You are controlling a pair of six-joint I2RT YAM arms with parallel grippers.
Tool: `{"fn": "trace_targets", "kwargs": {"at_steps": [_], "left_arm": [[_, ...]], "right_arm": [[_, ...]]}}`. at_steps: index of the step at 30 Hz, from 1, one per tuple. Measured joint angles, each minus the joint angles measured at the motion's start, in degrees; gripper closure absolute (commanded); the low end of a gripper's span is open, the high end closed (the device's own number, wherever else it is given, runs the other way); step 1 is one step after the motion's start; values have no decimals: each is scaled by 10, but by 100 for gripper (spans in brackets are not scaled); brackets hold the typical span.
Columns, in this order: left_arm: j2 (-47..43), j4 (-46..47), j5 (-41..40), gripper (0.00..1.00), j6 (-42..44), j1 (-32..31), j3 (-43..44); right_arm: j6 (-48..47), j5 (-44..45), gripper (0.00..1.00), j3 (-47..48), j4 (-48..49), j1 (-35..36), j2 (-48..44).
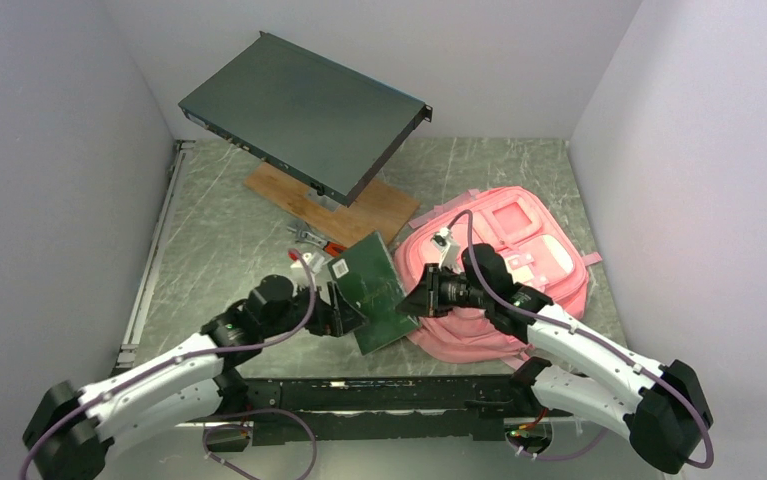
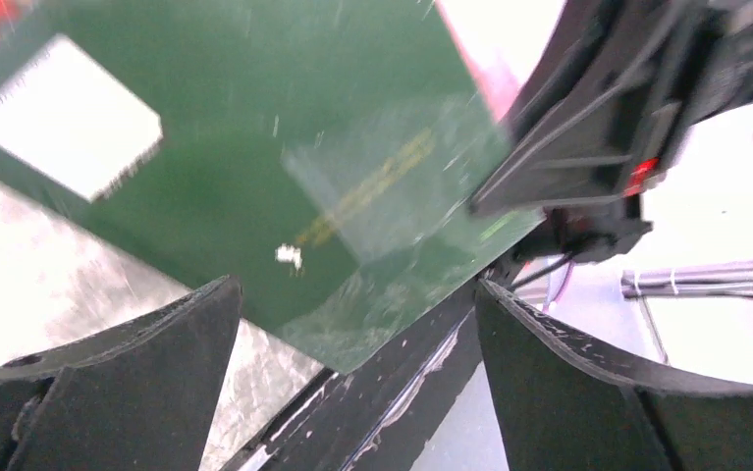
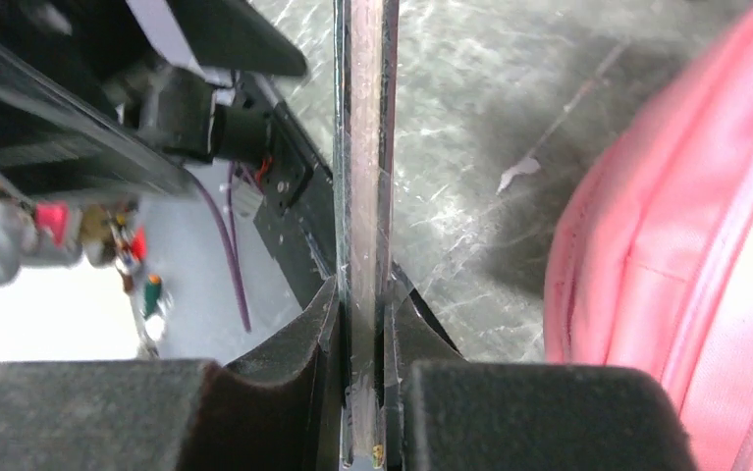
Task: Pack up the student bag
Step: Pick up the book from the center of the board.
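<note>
I see the student bag (image 1: 549, 250) lying flat on the right side of the grey-green marbled table (image 1: 219, 240). It is soft pink fabric with paler pocket panels facing up. Its long axis runs diagonally from near left to far right. I cannot tell what is inside it.

Just left of the bag, a thin, stiff green panel (image 1: 374, 290) with a white label and a glossy face hangs tilted above the table. My right gripper (image 3: 362, 294) is clamped on its edge, one finger on each face. My left gripper (image 2: 352, 314) stands wide apart, the panel just ahead of its fingers and untouched.

At the rear, a flat dark metal box (image 1: 304, 110) sits tilted over a wooden board (image 1: 359, 215).
</note>
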Motion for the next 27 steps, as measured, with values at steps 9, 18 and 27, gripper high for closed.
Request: {"fn": "trace_targets", "kwargs": {"at_steps": [9,18,27], "left_arm": [[-74,-328,-157,0,174,2,348],[-20,-427,-16,0,248,12,417],[-43,-379,182,5,216,58,308]], "right_arm": [[-144,-153,100,61,-42,0,1],[-198,-297,100,72,-48,1,-1],[-242,-349,100,107,-71,1,-16]]}}
